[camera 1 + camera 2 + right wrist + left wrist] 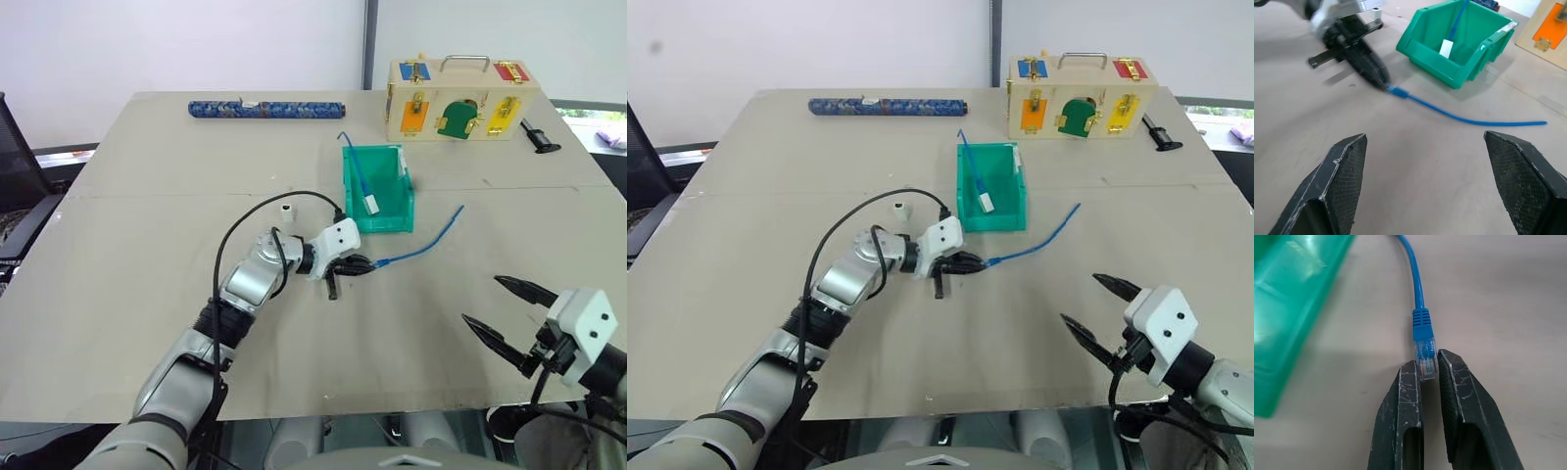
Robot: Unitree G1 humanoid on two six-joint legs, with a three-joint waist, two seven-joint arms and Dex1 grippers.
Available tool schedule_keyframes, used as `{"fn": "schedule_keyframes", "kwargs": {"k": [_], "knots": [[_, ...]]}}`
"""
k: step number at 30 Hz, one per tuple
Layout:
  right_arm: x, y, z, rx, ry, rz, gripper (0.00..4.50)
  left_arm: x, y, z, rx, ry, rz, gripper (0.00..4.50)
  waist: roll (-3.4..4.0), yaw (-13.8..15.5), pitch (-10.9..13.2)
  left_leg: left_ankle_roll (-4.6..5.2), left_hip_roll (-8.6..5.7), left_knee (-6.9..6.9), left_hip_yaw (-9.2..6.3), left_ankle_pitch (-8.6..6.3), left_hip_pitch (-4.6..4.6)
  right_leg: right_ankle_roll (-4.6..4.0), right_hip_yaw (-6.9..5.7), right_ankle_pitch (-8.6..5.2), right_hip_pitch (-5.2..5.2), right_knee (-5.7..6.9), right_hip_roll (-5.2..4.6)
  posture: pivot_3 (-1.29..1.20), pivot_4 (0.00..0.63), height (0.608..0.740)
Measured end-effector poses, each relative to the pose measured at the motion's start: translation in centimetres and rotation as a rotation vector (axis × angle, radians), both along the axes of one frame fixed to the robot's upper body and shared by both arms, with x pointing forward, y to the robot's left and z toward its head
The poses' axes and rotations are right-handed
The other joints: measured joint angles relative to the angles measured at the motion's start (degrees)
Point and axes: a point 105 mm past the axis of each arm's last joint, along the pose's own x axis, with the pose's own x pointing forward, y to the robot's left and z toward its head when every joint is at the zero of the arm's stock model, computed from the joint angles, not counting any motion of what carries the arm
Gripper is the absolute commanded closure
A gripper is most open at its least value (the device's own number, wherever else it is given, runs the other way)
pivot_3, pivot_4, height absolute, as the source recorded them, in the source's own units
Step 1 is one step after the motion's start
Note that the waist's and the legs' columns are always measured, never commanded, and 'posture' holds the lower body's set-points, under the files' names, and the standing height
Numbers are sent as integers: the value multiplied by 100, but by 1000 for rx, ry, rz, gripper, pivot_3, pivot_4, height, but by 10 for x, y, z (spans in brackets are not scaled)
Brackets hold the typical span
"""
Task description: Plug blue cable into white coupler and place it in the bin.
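Bin (pixel 392 211): set beyond the tabletop's middle, toward the far edge; a second cable with a white block was held inside.

Right gripper (pixel 500 315): parked near the front right corner, fingers spread, nothing held.

Left gripper (pixel 358 264): pressed together on the plug of the blue cable (pixel 426 242), whose length ran rightward away from it.

White coupler (pixel 286 210): stood just beyond that arm's wrist, nearer it than the right.

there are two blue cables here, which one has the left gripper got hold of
The blue cable lying on the table beside the bin: the left gripper pinches its bare clear plug. The other cable sits inside the bin, tipped with a white block.
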Motion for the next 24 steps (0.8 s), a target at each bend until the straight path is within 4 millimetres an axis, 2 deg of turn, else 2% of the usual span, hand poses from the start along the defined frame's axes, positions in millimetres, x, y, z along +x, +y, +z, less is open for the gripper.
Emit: {"fn": "schedule_keyframes", "kwargs": {"k": [4, 5, 6, 8, 10, 18, 24], "knots": [[7, 7, -8, 132, 120, -69, 747, -17, -4, 4, -74, -10, -90, 4482, 0, 15, 1, 0, 10, 0, -6, 0, -6, -8, -2, 4, -4, 0, -5, 0, 150, 740], [11, 16, -13, 245, 203, -111, 747, -19, -7, 18, -120, -118, -136, 4482, 0, 40, 1, 0, 11, 0, -10, 0, -7, -9, -4, 4, -5, 0, -6, 0, 150, 740], [12, 21, -16, 297, 240, -124, 1159, -18, -9, 26, -146, -186, -147, 4500, 0, 68, 0, 0, 11, 0, -10, 0, -6, -10, -1, 3, -4, -1, -8, 0, 150, 740], [14, 31, -19, 405, 298, -130, 1603, -15, -12, 39, -194, -299, -153, 4500, 1, 99, 0, 0, 10, 0, -8, 0, -7, -12, 1, 2, -5, -3, -9, 0, 150, 740], [18, 44, -14, 557, 329, -120, 2614, -13, -14, 47, -238, -384, -155, 4500, 1, 128, 0, 1, 7, 0, -7, 0, -7, -8, 3, 4, -5, -4, -9, 0, 150, 740], [36, 62, 0, 760, 383, -95, 2614, -13, -16, 56, -286, -483, -164, 4500, 2, 86, 0, 2, -1, 0, -2, 0, -4, -6, 2, 5, -5, -2, 0, 0, 150, 740], [53, 70, 6, 802, 390, -94, 2614, -15, -16, 59, -294, -538, -189, 4500, 3, 2, 0, 2, -3, 0, -4, 0, -5, -6, 2, 5, -5, -1, 1, 0, 150, 740]]}}
